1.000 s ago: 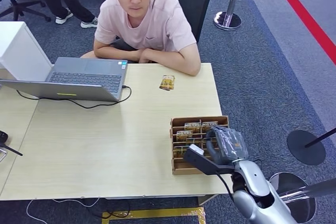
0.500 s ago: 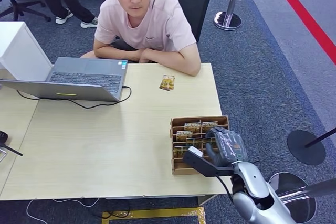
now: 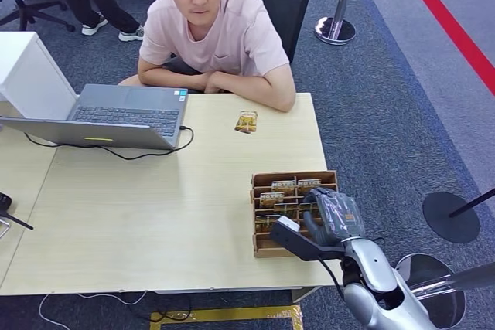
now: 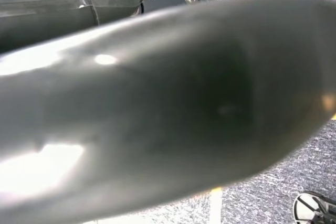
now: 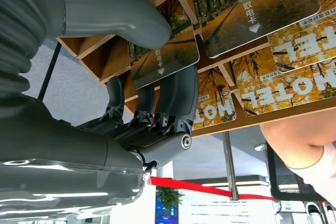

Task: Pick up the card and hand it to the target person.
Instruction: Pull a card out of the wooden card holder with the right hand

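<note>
Head view: right hand [image 3: 327, 218] lowered into the wooden tray [image 3: 260, 250] of hotel cards at the surface's [image 3: 146, 214] near right edge, seated person [image 3: 216, 28] waiting across; an earlier card [image 3: 246, 121] lying near that person's arms.

Right wrist view: thumb and fingers [image 5: 174, 98] pinching one card [image 5: 163, 56] in its slot, not yet lifted. Lift-out and handover judged outstanding.

Left wrist view: left hand's state impossible to tell.

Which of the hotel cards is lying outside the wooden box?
The single yellow autumn-print hotel card lying flat on the bare light wooden table, near the seated person's forearm; all the others sit inside the brown slotted wooden box.
</note>
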Controlling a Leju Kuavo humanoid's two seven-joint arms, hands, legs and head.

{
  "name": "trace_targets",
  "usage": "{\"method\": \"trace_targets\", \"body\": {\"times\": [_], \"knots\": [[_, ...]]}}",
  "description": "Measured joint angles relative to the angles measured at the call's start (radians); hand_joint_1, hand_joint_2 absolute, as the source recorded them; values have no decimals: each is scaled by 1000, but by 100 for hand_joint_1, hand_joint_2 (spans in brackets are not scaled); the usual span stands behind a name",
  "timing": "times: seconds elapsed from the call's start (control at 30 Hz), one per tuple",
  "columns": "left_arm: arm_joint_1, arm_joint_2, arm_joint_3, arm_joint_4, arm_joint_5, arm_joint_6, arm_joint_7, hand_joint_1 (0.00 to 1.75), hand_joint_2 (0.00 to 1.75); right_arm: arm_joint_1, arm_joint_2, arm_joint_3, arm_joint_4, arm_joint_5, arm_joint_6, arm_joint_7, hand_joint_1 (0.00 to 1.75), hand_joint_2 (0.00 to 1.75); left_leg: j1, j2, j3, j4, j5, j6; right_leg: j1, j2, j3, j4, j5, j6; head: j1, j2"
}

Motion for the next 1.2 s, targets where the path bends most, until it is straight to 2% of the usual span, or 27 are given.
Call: {"method": "trace_targets", "body": {"times": [0.23, 0.37, 0.5, 1.0, 1.1, 1.2], "knots": [[0, 0, 0, 0, 0, -1, -1, 0, 0, 2, 0, 0, 0, 1, 0, 1, 117, 175, 0, 0, 0, 0, 0, 0, 0, 0, 0, 0, 0, 0, 0, 0], [0, 0, 0, 0, 0, -9, -16, 0, 175, 3, 0, 0, 0, 1, 0, 1, 145, 175, 0, 0, 0, 0, 0, 0, 0, 0, 0, 0, 0, 0, 0, 0], [0, 0, 0, 0, 0, -18, -28, 0, 175, 3, 0, 0, 0, 1, 0, 1, 151, 175, 0, 0, 0, 0, 0, 0, 0, 0, 0, 0, 0, 0, 0, 0], [0, 0, 0, 0, -20, -7, -51, 0, 175, 3, 0, 0, 0, 4, -7, -4, 147, 175, 0, 0, 0, 0, 0, 0, 0, 0, 0, 0, 0, 0, 0, 0], [0, 0, 1, 0, -8, 0, -54, 0, 175, 8, 0, -1, -2, 9, -67, -47, 147, 175, 0, 0, 0, 0, 0, 0, 0, 0, 0, 0, 0, 0, 0, 0], [0, 0, 1, 0, -5, 0, -59, 0, 175, 18, 0, -4, -24, 0, -197, -144, 147, 175, 0, 0, 0, 0, 0, 0, 0, 0, 0, 0, 0, 0, 0, 0]]}}
